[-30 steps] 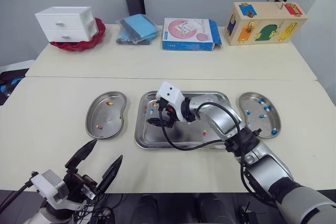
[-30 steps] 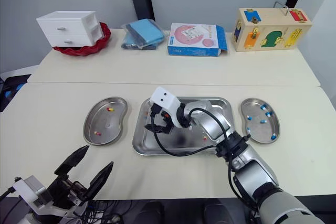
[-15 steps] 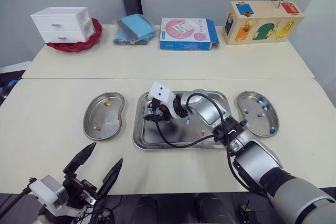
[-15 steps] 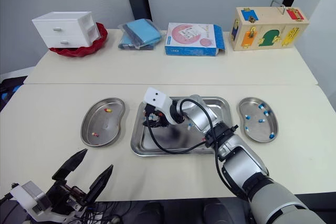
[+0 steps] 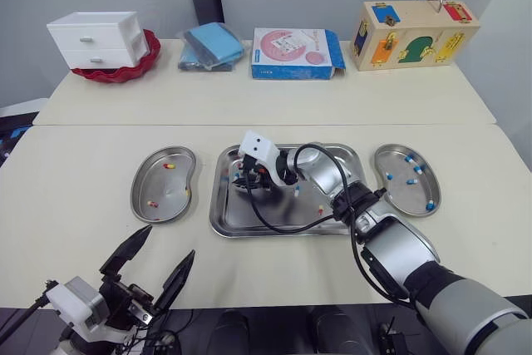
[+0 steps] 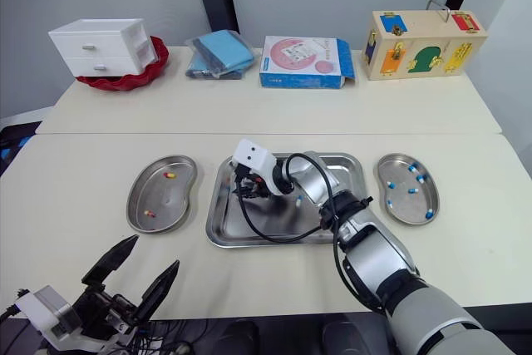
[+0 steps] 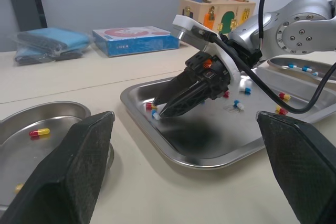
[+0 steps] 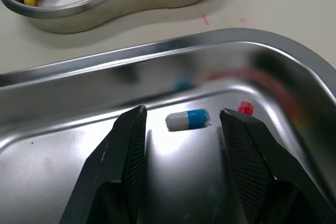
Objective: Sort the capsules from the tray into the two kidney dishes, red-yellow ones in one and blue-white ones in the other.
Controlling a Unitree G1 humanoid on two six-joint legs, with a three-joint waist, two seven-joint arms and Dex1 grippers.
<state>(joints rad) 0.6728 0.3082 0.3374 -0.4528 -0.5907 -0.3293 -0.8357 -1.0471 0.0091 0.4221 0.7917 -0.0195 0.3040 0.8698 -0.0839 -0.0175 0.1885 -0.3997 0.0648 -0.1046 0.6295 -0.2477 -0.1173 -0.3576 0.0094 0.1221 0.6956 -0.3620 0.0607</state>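
Note:
A steel tray [image 5: 274, 233] lies mid-table with several loose capsules. My right gripper [image 8: 184, 112] is low over the tray's left part, open, with a blue-white capsule [image 8: 188, 119] lying on the tray floor between its fingers and a red capsule end [image 8: 245, 108] just beside it. The left kidney dish [image 5: 141, 197] holds red-yellow capsules [image 5: 172, 165]. The right kidney dish [image 5: 391, 197] holds blue-white capsules [image 5: 413, 181]. My left gripper [image 5: 169, 241] hangs open near the table's front edge, holding nothing. From the left wrist view the right gripper [image 7: 160, 114] points down at the tray [image 7: 210, 153].
Along the back of the table stand a white drawer unit [image 5: 93, 37] in a red bowl, a blue pouch [image 5: 208, 46], a pink-and-blue box [image 5: 298, 54] and a wooden lock box [image 5: 411, 35]. A black cable [image 5: 274, 220] loops from the right wrist over the tray.
The head view has shifted. My right gripper has come down around a blue-white capsule. The left arm has stayed put.

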